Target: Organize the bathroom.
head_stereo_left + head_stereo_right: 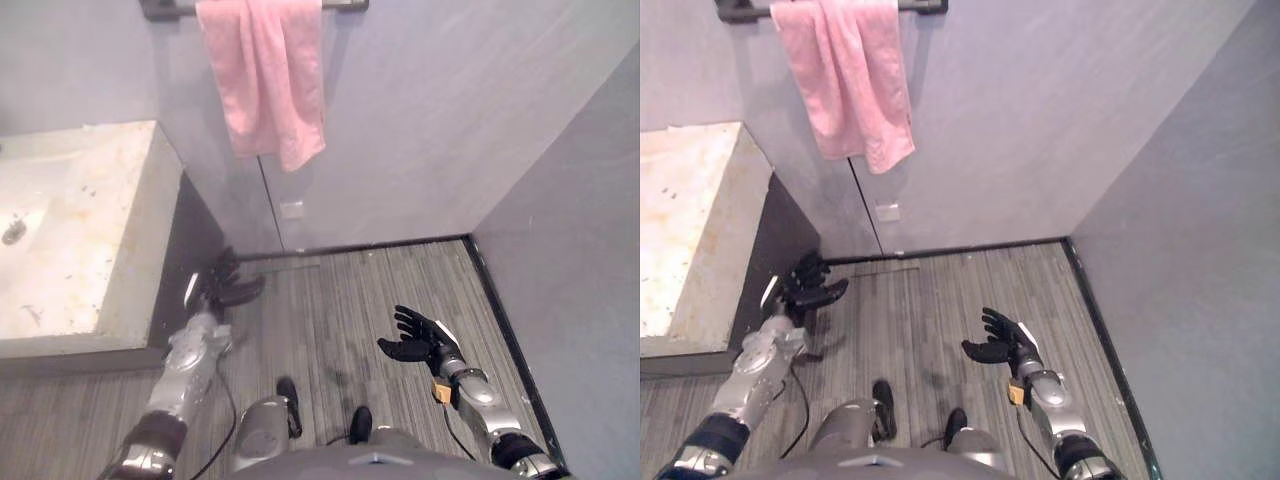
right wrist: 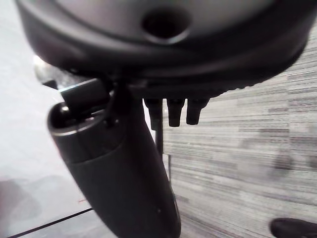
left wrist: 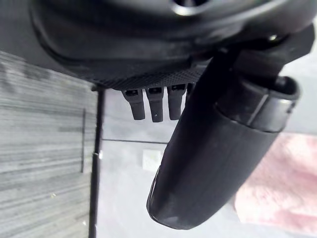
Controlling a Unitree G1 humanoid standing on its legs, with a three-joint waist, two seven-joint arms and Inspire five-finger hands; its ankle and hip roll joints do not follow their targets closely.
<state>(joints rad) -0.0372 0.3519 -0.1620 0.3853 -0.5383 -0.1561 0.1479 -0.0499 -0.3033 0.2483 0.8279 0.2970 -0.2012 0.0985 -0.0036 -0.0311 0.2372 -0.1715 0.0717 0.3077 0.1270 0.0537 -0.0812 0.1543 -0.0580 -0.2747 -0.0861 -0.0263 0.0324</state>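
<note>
A pink towel point(image 1: 265, 75) hangs folded over a dark rail point(image 1: 165, 10) high on the grey wall; part of the towel point(image 3: 280, 188) also shows past my left thumb. My left hand point(image 1: 222, 285) hovers low beside the dark side of the sink counter, fingers relaxed and holding nothing. Over the striped floor my right hand point(image 1: 415, 337) is raised, palm facing inward, fingers spread and empty. Both hands are well below the towel.
A pale stone sink counter point(image 1: 120, 240) with a drain point(image 1: 13, 231) fills the left side. A small white outlet plate point(image 1: 291, 209) sits low on the back wall. A grey side wall point(image 1: 580, 280) closes the right; striped floor point(image 1: 330, 300) lies between.
</note>
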